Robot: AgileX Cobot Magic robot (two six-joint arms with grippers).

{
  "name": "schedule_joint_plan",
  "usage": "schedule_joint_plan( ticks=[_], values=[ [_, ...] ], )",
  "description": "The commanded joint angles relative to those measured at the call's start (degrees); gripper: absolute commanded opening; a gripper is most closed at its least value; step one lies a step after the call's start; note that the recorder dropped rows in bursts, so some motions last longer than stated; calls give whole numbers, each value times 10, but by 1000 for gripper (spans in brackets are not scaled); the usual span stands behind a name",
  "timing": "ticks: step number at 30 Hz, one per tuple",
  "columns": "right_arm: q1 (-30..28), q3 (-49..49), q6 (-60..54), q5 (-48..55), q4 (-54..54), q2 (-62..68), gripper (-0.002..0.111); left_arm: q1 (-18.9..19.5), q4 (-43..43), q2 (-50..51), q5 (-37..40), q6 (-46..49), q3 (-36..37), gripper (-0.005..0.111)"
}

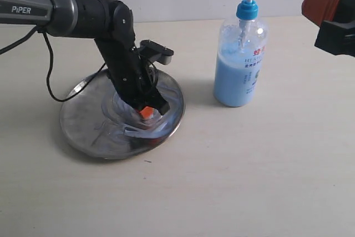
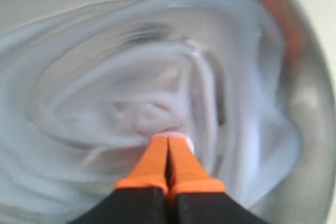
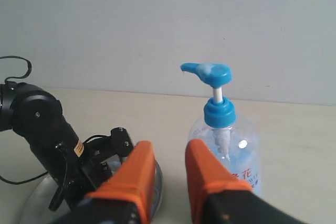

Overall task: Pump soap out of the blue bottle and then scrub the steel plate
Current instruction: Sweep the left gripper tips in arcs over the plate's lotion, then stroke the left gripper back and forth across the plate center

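The steel plate [image 1: 77, 120] lies left of centre, smeared with pale blue soap [image 1: 138, 130]. My left gripper [image 1: 146, 112] points down onto the plate's right half. In the left wrist view it [image 2: 169, 138] is shut, orange fingers pressed together, tips in the streaky soap [image 2: 105, 77], with a whitish blob at the tips. The blue bottle [image 1: 241, 65] stands upright to the right of the plate, pump head up. My right gripper [image 3: 169, 150] hangs open and empty above the table, near the bottle [image 3: 233, 150]; it shows at the upper right edge [image 1: 330, 18].
A black cable [image 1: 50, 76] loops from the left arm down over the plate's far rim. The pale table [image 1: 249, 181] stretches in front of the plate and bottle. A plain wall [image 3: 157, 24] stands behind.
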Motion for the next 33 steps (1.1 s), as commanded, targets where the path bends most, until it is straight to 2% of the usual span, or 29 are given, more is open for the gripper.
schedule_joint_plan(
  ticks=[1,7,13,23,28,33],
  values=[
    [0,3,-1,-2,-2,-6,24,-28,-20,20,-19,8,17,0],
    [0,3,-1,-2,-2,-6,24,-39,-20,20,-78,9,16,0],
    [0,3,-1,-2,-2,-6,24,-19,-15,22,-117,6,15,0],
    [0,3,-1,2,-2,-6,24,47,16,50,-102,-13,-30,0],
    [0,3,-1,2,-2,-6,24,70,33,51,-90,-13,-31,0],
    [0,3,-1,2,-2,-6,24,82,85,51,-60,-40,-31,0]
  ],
)
